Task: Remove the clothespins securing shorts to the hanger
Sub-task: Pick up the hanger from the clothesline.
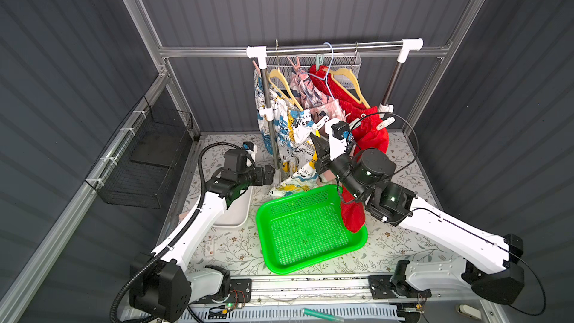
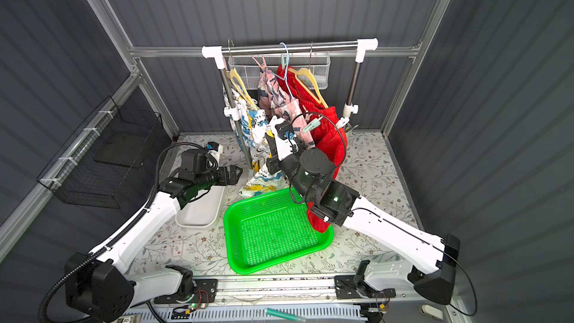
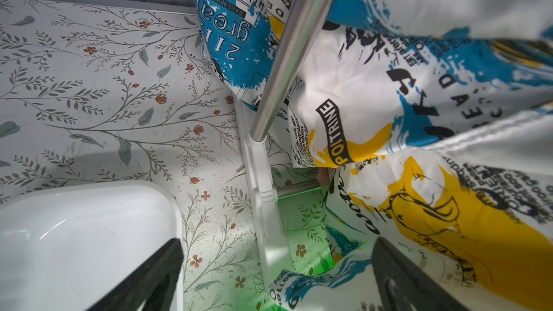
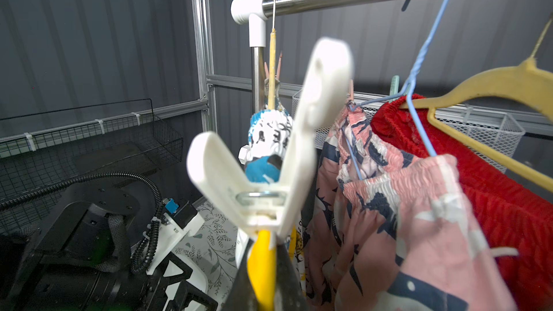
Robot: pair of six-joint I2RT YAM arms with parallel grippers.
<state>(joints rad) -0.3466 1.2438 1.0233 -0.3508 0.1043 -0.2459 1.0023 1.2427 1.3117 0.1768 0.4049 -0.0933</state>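
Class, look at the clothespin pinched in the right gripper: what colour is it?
The clothespin is white, seen best in the right wrist view.

Tabletop [image 3: 89,91] lies free ahead of my left pincer [image 3: 275,282], but the rack post [image 3: 294,46] and white printed shorts [image 3: 404,91], seemingly touching the green basket [image 1: 310,228], stand in its way.

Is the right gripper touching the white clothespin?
Touching. Right wrist view shows the right gripper pinching the white clothespin at its mouth end, handles spread apart.
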